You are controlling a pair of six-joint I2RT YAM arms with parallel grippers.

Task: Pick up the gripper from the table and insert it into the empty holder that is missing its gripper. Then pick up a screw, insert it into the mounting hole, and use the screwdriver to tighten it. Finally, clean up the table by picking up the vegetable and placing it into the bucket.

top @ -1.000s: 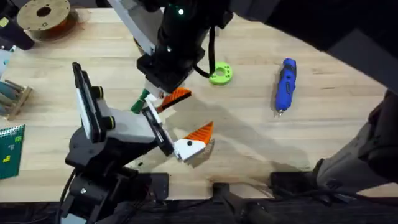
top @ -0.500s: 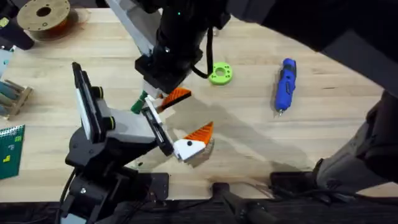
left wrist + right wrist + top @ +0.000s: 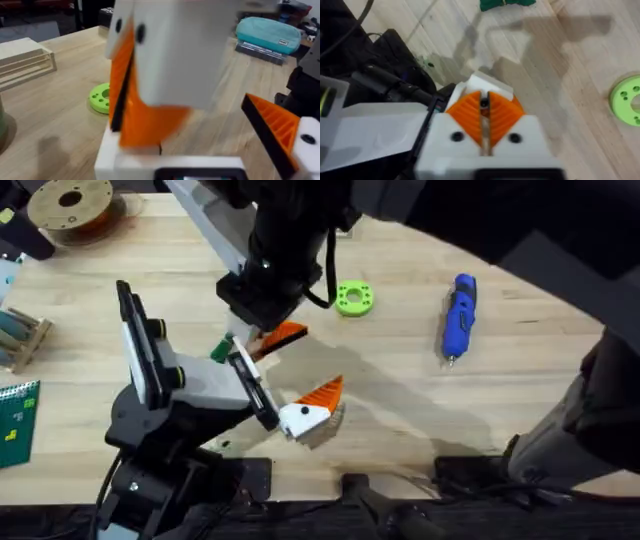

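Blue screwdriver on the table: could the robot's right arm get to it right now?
Probably yes. The screwdriver lies alone on bare wood with nothing around it. The right gripper is over by the left gripper, so it would have to swing away first.

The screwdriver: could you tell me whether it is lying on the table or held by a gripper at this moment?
Lying on the table. The blue screwdriver rests flat on the bare wood to the right of the green ring, with no gripper touching it.
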